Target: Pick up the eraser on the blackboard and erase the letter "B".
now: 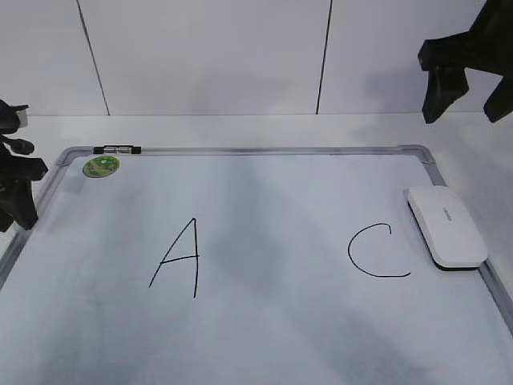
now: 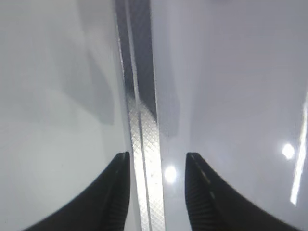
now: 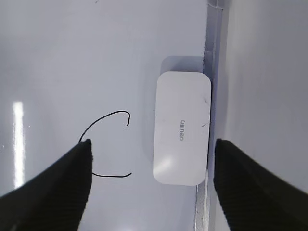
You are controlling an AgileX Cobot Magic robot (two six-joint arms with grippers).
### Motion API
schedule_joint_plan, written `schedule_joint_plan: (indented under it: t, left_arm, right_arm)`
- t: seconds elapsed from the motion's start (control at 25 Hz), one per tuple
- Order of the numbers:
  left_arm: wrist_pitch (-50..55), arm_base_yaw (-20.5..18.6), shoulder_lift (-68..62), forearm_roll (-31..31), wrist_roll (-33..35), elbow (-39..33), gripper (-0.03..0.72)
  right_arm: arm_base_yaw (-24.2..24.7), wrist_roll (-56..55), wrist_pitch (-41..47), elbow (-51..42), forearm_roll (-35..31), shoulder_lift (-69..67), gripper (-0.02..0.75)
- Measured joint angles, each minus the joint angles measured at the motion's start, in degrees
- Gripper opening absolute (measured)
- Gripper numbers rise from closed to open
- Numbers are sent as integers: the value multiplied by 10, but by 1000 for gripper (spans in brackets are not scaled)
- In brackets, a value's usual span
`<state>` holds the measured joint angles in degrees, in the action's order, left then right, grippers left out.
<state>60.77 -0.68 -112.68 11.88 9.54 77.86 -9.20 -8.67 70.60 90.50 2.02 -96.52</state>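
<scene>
The white eraser (image 1: 446,226) lies flat on the blackboard (image 1: 272,337), a white board with a grey frame, against its right frame edge. It also shows in the right wrist view (image 3: 183,127). A black "A" (image 1: 180,257) and a black "C" (image 1: 377,251) are drawn on the board; the stretch between them is blank and faintly smudged, and no letter "B" shows. My right gripper (image 1: 471,100) hangs open and empty above and behind the eraser (image 3: 153,143). My left gripper (image 2: 158,155) is open and empty over the board's left frame (image 2: 142,144).
A round green sticker (image 1: 101,166) sits at the board's far left corner, beside a black clip (image 1: 117,149) on the top frame. A white panelled wall stands behind the table. The left arm (image 1: 16,188) is at the board's left edge.
</scene>
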Motion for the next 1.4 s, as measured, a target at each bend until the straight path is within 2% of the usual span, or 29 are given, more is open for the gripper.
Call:
schedule_joint_plan:
  t: [0.28, 0.72, 1.04, 1.4]
  left_arm:
    - [73, 0, 0, -37, -17, 27, 288]
    - [79, 0, 46, -46, -31, 27, 285]
    - [88, 0, 155, -43, -32, 27, 285]
    - [94, 0, 294, -43, -34, 17, 272]
  right_arm:
    - [0, 0, 1, 0, -6, 17, 587]
    - [0, 0, 7, -3, -26, 112, 587]
    - [0, 0, 11, -108, -50, 243, 586]
    - [0, 0, 15, -184, -20, 392, 587]
